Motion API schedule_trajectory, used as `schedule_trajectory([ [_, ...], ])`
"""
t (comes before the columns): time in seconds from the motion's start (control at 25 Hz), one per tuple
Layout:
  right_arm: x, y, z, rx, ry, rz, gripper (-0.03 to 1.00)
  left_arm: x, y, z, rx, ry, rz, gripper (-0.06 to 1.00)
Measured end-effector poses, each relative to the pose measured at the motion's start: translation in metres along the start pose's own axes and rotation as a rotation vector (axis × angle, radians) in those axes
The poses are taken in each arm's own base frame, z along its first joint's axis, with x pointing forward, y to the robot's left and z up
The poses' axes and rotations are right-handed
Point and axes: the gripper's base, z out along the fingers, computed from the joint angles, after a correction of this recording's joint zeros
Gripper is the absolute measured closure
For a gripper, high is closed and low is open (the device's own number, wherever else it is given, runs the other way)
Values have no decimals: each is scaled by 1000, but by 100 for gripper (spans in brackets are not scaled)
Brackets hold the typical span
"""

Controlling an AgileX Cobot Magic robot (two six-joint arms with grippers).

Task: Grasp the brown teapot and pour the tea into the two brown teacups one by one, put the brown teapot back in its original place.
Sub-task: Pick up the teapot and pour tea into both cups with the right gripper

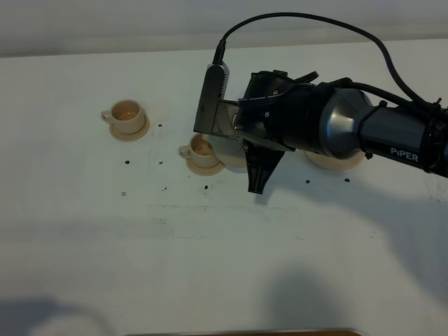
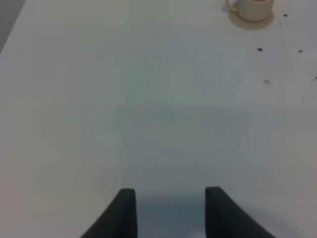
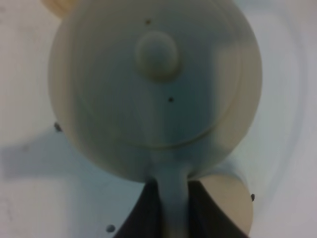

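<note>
My right gripper reaches across the middle and is shut on the loop handle of the brown teapot. The arm hides most of the teapot. In the right wrist view the teapot fills the frame, lid knob up, its handle clamped in my right gripper. One teacup stands on its saucer directly left of the teapot. The other teacup stands farther left and back, also seen in the left wrist view. The wide saucer peeks out under the right arm. My left gripper is open over bare table.
Small dark marks dot the white table around the cups and saucers. A black cable loops above the right arm. The left arm is out of the high view.
</note>
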Motion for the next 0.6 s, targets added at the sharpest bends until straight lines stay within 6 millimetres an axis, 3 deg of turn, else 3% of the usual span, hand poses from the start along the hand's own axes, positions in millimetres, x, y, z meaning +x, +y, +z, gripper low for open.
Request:
schedule_trajectory([
  [0.6, 0, 0, 6, 39, 21, -96, 86, 0, 0, 0, 0, 0, 0, 63],
])
